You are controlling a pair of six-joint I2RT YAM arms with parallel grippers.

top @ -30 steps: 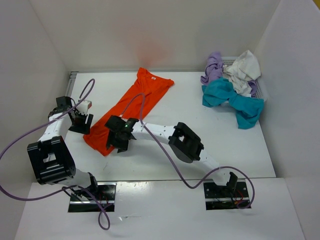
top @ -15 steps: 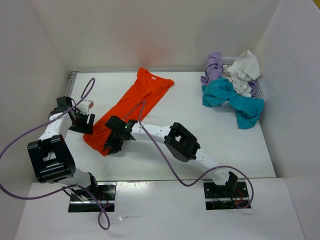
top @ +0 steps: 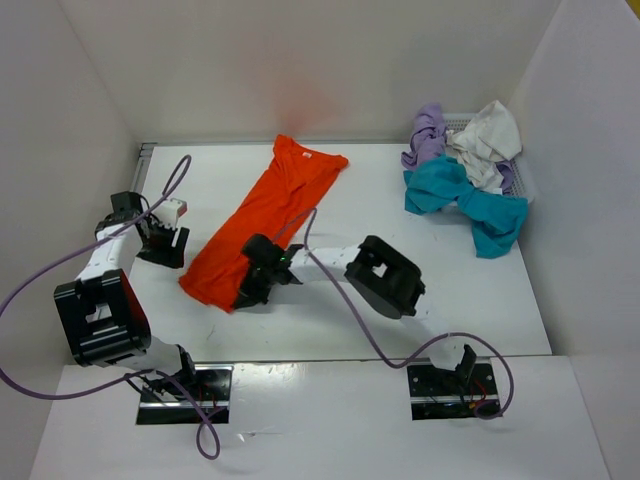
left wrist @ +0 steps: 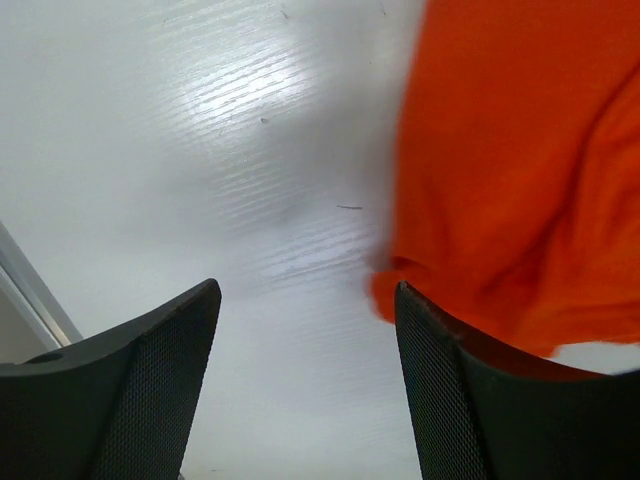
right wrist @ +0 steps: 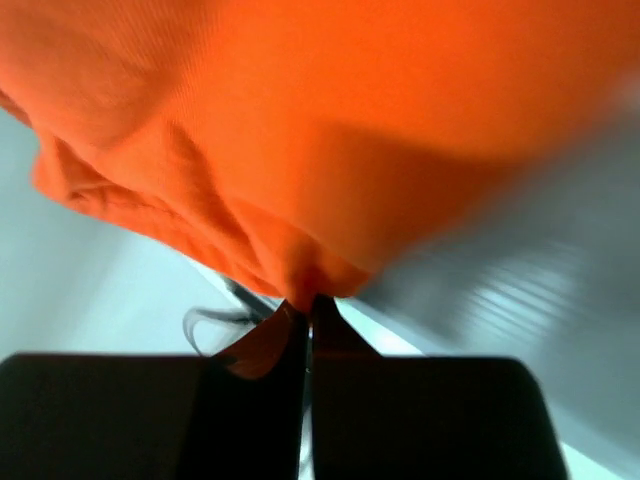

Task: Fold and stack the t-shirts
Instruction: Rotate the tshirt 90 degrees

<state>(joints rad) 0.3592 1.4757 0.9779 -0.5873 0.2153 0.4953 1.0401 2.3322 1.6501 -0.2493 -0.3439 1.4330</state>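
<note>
hem pinched, fold not yet made

orange t-shirt (top: pixel 265 215) lies as a long diagonal strip well apart from the mesh basket (top: pixel 522 178). teal t-shirt (top: pixel 465 200), lavender t-shirt (top: pixel 428 135) and off-white t-shirt (top: pixel 485 135) are heaped at the basket. right gripper (right wrist: pixel 308 305) is clenched on the hem corner nearer the basket, probably to draw it over and straighten the shirt. right arm (top: pixel 385 280) is low, elbow bent. left gripper (left wrist: pixel 305 380) is parted and empty, just past the shirt's edge away from the basket.

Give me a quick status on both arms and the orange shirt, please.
Right gripper shut on orange t-shirt. Left gripper open above table beside it. Other t-shirts piled far right. Nothing obstructing.
</note>
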